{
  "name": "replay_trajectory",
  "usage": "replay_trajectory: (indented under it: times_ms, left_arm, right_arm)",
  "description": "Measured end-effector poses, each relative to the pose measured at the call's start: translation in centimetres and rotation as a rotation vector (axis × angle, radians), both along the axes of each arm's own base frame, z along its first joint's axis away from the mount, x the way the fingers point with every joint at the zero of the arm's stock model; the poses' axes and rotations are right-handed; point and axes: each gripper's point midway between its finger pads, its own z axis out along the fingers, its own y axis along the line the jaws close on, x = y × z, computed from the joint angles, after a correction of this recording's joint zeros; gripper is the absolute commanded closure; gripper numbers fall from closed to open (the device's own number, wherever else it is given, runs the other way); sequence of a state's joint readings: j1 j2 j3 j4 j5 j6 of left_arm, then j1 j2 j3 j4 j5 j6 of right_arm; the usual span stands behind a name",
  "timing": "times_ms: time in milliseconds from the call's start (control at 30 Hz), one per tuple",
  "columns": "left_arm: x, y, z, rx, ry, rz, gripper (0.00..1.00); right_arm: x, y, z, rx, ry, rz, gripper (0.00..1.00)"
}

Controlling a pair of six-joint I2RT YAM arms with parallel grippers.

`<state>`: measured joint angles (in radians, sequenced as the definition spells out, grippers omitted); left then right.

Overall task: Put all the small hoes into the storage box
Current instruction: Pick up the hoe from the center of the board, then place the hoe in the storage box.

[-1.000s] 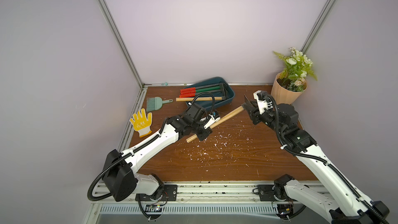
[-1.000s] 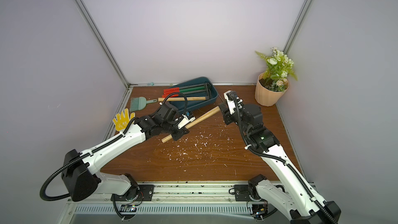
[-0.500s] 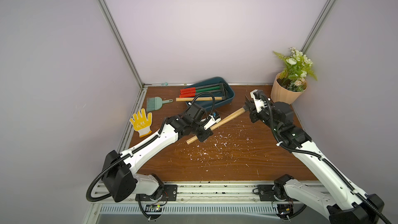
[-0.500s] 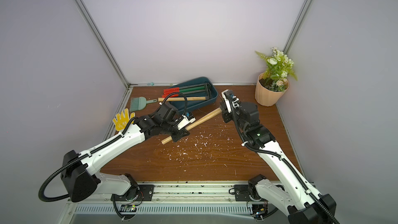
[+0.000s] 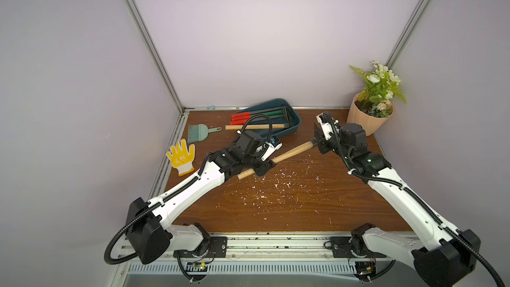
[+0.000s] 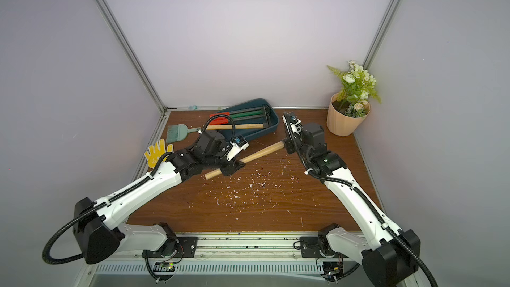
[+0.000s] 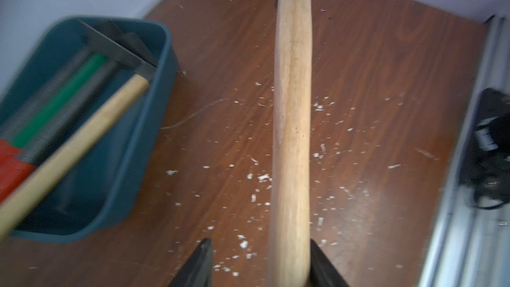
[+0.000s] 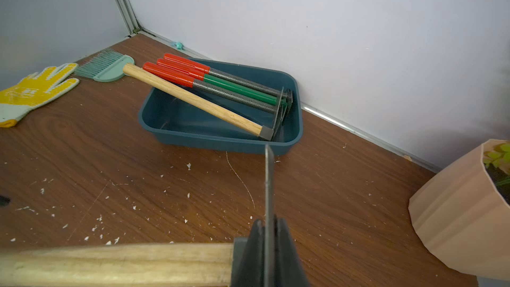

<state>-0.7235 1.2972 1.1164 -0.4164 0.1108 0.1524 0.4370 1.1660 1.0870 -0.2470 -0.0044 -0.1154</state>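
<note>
The right claw [image 8: 269,225] is gripping the small hoe [image 5: 292,151] by its thin metal blade, its jaws pressing flat against both faces; the left claw [image 7: 259,244] is standing wide around the lower part of the wooden handle, one of its fingers [image 7: 202,258] sitting clearly apart from the wood while the opposite one is lying just beside it; the hoe is slanting across the counter [image 5: 289,205] between the two arms, outside the storage box [image 5: 289,131] and just in front of it, its head end pointing towards the flower pot [image 5: 364,122]; inside the box a second wooden-handled hoe [image 8: 193,98] and several red- and green-handled tools [image 8: 179,74] are lying; a yellow glove [image 5: 180,155] and a small green brush [image 5: 198,133] are resting near the box by the left wall; white flecks are dotting the counter.
</note>
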Motion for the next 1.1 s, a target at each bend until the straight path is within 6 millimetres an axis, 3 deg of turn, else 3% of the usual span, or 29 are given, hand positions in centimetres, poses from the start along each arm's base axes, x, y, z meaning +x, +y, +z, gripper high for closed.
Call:
replay_trajectory:
  times_ms: [200, 300, 500, 633, 800, 933, 1100]
  left_arm:
    - [2.7, 4.6, 2.5, 0.091, -0.257, 0.305, 0.00]
    - [3.3, 7.7, 5.1, 0.086, -0.368, 0.461, 0.00]
    - [2.6, 13.8, 10.5, -0.036, -0.511, 0.708, 0.00]
    - [1.2, 17.6, 13.1, -0.123, -0.569, 0.830, 0.00]
    - [0.2, 19.2, 14.4, -0.171, -0.596, 0.884, 0.00]
    - [0.2, 19.4, 13.6, -0.147, -0.578, 0.897, 0.00]
    - [0.2, 19.5, 12.8, -0.122, -0.564, 0.900, 0.00]
  right_arm:
    - [3.8, 1.8, -1.3, -0.014, 0.101, -0.017, 1.00]
    - [6.2, 2.7, -2.8, -0.047, 0.147, -0.026, 1.00]
    - [10.4, 4.4, -7.4, -0.093, 0.241, -0.044, 1.00]
    - [14.0, 6.0, -8.6, -0.076, 0.250, -0.059, 1.00]
    - [18.5, 8.2, -7.8, -0.016, 0.212, -0.070, 1.00]
    - [21.7, 9.8, -7.1, 0.037, 0.176, -0.081, 1.00]
    - [25.1, 11.2, -7.8, 0.073, 0.156, -0.095, 1.00]
